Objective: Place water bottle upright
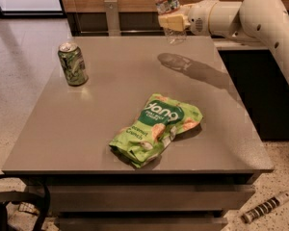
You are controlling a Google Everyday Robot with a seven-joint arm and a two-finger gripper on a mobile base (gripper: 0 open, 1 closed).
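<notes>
The water bottle (166,6) is a clear ribbed plastic bottle with a reddish label band, held nearly upright in the air above the far edge of the grey table (111,124). Its cap is cut off by the top of the camera view. My gripper (172,22) reaches in from the right on a white arm and is shut on the bottle's lower half. The bottle's bottom hangs clear of the table surface, with its shadow on the table below.
A green drink can (72,64) stands upright at the table's far left. A green snack bag (156,126) lies near the front middle. A wooden wall and a dark cabinet lie behind and to the right. Floor surrounds the table.
</notes>
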